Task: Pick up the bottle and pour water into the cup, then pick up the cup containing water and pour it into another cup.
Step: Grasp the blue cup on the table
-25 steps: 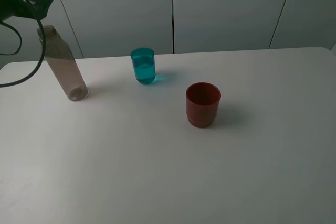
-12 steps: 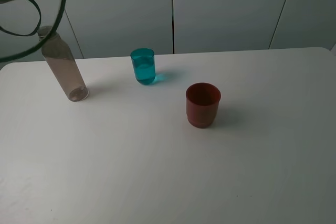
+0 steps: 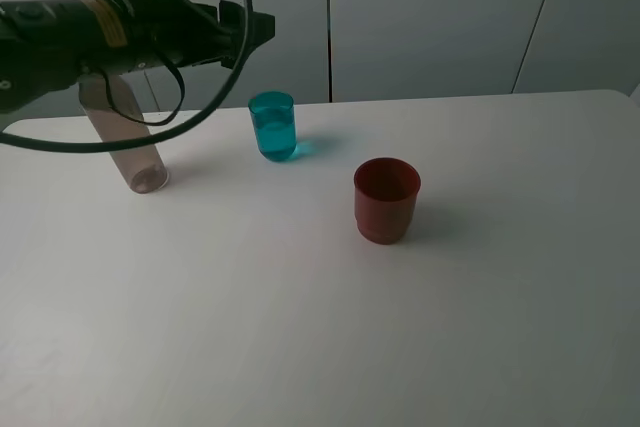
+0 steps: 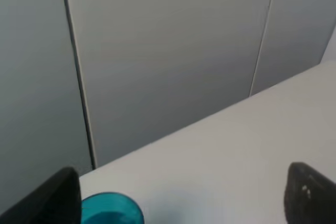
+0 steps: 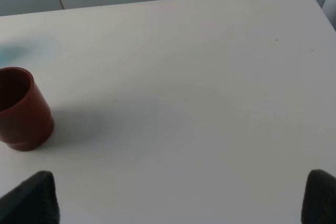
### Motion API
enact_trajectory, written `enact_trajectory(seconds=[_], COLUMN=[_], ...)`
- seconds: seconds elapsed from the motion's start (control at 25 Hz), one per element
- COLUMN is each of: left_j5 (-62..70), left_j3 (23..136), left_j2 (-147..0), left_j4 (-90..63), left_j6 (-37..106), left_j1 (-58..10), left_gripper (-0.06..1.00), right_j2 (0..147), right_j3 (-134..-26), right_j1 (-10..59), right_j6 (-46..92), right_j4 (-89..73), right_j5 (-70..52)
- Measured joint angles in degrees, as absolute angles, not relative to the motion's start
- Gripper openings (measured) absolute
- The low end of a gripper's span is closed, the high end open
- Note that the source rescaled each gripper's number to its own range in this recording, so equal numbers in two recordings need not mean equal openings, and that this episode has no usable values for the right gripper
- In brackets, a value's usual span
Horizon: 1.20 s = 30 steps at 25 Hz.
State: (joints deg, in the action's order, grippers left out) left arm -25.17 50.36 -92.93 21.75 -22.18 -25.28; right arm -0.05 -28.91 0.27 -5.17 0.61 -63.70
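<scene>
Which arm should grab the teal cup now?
Left. The left claw, open, hangs near the cup, which shows between its fingers in its wrist view. The right claw faces bare table instead.

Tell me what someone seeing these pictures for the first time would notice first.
The black left arm stretches in from the left, its open left gripper hanging in the air near the teal cup, which stands toward the back edge of the table and seems to hold water. The dark red cup stands alone right of it, nearer the front. The tall brownish bottle stands at far left, partly behind the arm.
</scene>
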Motion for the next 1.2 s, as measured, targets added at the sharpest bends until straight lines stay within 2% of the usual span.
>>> enact_trajectory(seconds=[0.32,0.52,0.92,1.2], left_j5=[-26.3,-33.5,-54.1,-56.5], left_j3=[50.4,50.4,50.4,54.5], left_j2=[-100.6,-108.0,-122.3,-128.3], left_j4=[-3.1,-12.8,-14.5,-15.6], left_j6=[0.0,2.6,3.2,3.2], left_j1=[-31.9,-32.3,-32.4,-32.1], left_gripper=[0.97,0.97,0.97,0.97], right_j2=[0.0,0.0,0.0,0.0], right_j3=[-28.9,-28.9,-28.9,-28.9], right_j1=[0.3,0.3,0.3,0.3], right_j6=[-5.2,-5.2,-5.2,-5.2], right_j4=[0.6,0.6,0.6,0.6], right_j5=[-63.7,-63.7,-63.7,-63.7])
